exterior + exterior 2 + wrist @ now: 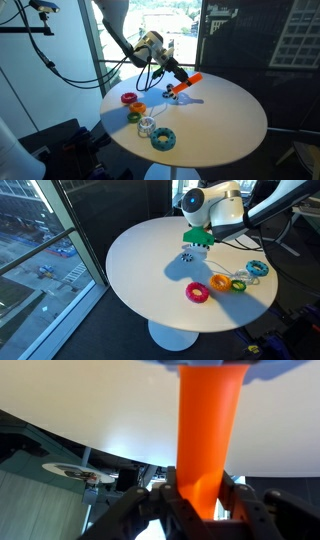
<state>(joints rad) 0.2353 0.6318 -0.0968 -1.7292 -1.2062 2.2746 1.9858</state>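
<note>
Clamping an orange peg (192, 80), the Robotiq gripper (179, 85) is hovering low over a round white table (225, 125), and its jaws are pressing shut on the peg's sides. In the wrist view the two dark fingers (170, 498) are squeezing the lower end of the peg (210, 430) from either side. The rest of it is running straight up the picture to a blurred bluish-grey shape (210, 365) at the top edge; what that shape is I cannot tell. In an exterior view the peg is lying tilted, its far tip pointing up and away from the arm (130, 40). It is throwing a dark shadow (186, 99) onto the tabletop just beneath, and whether its low end is touching the surface is not showing clearly. In an exterior view the gripper (195, 240) is hanging over the middle of the table (135, 265), and the peg is mostly hiding behind the gripper's body there.

Five plastic rings are lying flat on the table in a loose cluster near the rim, well apart from the gripper. They are a red ring (128, 98), an orange ring (138, 108) just beside it, a yellow-green ring (133, 117), a white ring (147, 125) and a teal ring (163, 139) nearest the edge. Black cables (55, 55) are drooping beside the arm, and tall windows (160, 25) are letting daylight in behind the table.
</note>
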